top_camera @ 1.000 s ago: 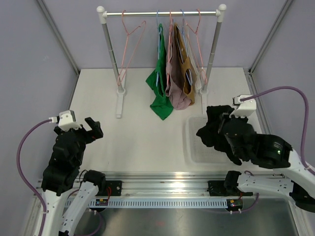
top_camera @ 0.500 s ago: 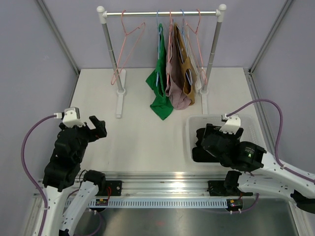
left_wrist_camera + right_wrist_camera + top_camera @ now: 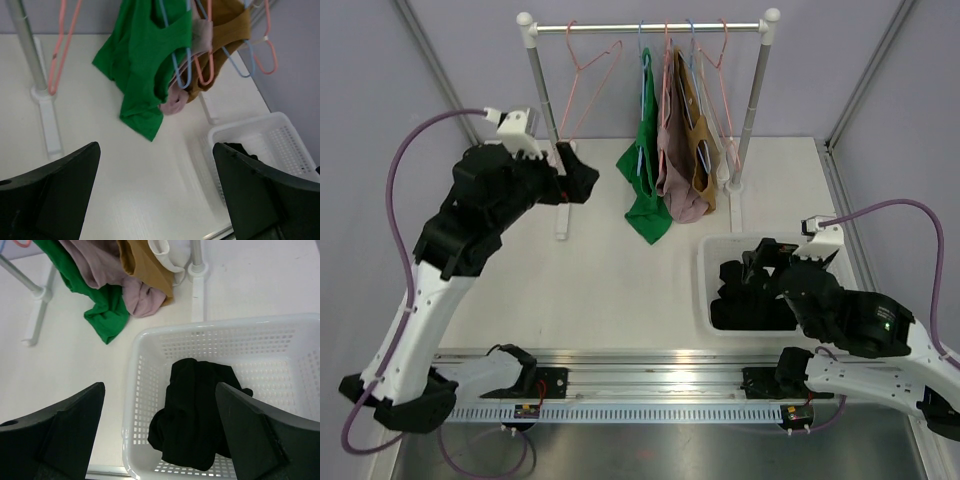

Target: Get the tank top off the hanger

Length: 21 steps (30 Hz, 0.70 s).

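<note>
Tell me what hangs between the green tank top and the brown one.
A mauve tank top, touching the green top and the brown top; the top external view shows it.

Four tops hang bunched together at the right half of the rail [image 3: 650,27]; the green tank top [image 3: 643,170] is leftmost, skewed on a blue hanger [image 3: 182,86], its lower corner trailing down to the tabletop [image 3: 600,280]; the mauve tank top [image 3: 675,165] hangs pressed against it in the middle; the mustard-brown tank top [image 3: 700,140] hangs on the right, with a white top beside it, nearest the right post; an empty pink hanger [image 3: 582,90] hangs tilted and apart from them near the left post; a black garment [image 3: 195,410] lies crumpled inside the white basket [image 3: 131,405], towards its near left corner.
</note>
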{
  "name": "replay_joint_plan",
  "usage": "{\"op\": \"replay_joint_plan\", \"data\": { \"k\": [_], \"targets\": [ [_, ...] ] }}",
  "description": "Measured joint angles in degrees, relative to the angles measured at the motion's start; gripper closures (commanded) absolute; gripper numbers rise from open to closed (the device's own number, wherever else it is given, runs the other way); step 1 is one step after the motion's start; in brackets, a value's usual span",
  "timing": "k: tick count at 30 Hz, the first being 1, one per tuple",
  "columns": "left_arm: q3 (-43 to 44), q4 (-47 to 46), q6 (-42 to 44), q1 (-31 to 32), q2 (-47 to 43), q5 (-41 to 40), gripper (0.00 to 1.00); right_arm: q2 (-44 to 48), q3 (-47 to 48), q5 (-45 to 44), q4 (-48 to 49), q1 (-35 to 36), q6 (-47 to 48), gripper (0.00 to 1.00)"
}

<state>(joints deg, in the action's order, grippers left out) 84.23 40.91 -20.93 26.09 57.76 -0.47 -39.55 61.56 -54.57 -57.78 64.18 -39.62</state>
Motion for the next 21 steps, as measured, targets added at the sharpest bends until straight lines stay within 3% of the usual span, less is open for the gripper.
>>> {"op": "replay_joint_plan", "data": {
  "k": [3, 8, 16, 19, 21],
  "targets": [
    [12.7, 0.8, 0.6, 4.2, 10.3, -1.9, 0.01, 2.8, -1.0, 2.1, 3.0, 0.0, 2.5, 0.01],
    [29.2, 1.7, 2.3, 4.9, 25.3, -3.3, 0.01, 3.2, -3.0, 6.0, 5.4, 0.0, 3.5, 0.01],
    [48.5, -0.3, 4.7, 4.9, 47.4, -4.7, 0.01, 4.7, -5.3, 12.7, 7.1, 0.0, 3.9, 0.05],
    [49.4, -2.4, 5.1, 5.0, 51.2, -6.7, 0.11, 5.0, -6.3, 14.8, 7.5, 0.0, 3.9, 0.05],
    [48.9, -3.8, 5.9, 5.0, 52.4, -8.1, 0.27, 5.0, -7.2, 15.7, 7.6, 0.0, 3.8, 0.06]
  ]
}}
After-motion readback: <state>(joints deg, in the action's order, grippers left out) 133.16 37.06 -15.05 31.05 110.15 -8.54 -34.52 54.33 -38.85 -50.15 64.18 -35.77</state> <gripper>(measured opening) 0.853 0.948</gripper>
